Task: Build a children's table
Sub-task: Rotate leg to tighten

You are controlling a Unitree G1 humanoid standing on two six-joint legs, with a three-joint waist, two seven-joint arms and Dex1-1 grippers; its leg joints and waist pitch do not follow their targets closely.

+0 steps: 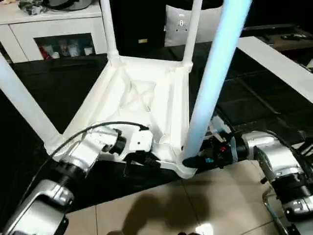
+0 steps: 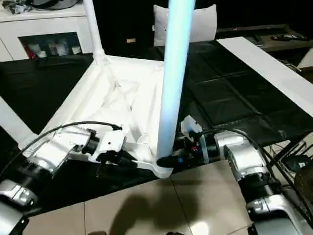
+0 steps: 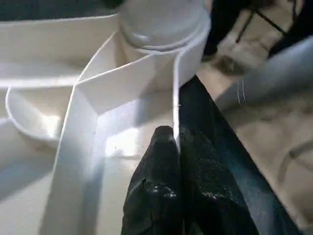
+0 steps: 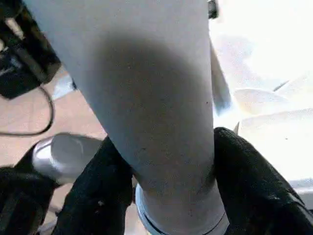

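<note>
The white tabletop (image 1: 146, 98) lies upside down on a black mat, ribbed underside up. Three white legs stand in its corner sockets: far left (image 1: 108, 29), far right (image 1: 191, 29) and near left (image 1: 24, 105). A fourth leg (image 1: 215, 78) stands upright in the near right socket. My right gripper (image 1: 188, 161) is shut on this leg just above the socket, one black finger (image 4: 98, 191) pressed on each side. My left gripper (image 1: 146, 159) is shut on the tabletop's thin near rim (image 3: 175, 98), close to that same corner.
The black mat (image 1: 254, 103) covers a raised work table, with beige tiles (image 1: 195, 205) nearer to me. A white cabinet (image 1: 54, 29) stands at the back left. A long white board (image 1: 279, 63) lies at the right, and cables (image 2: 288, 156) trail by my right arm.
</note>
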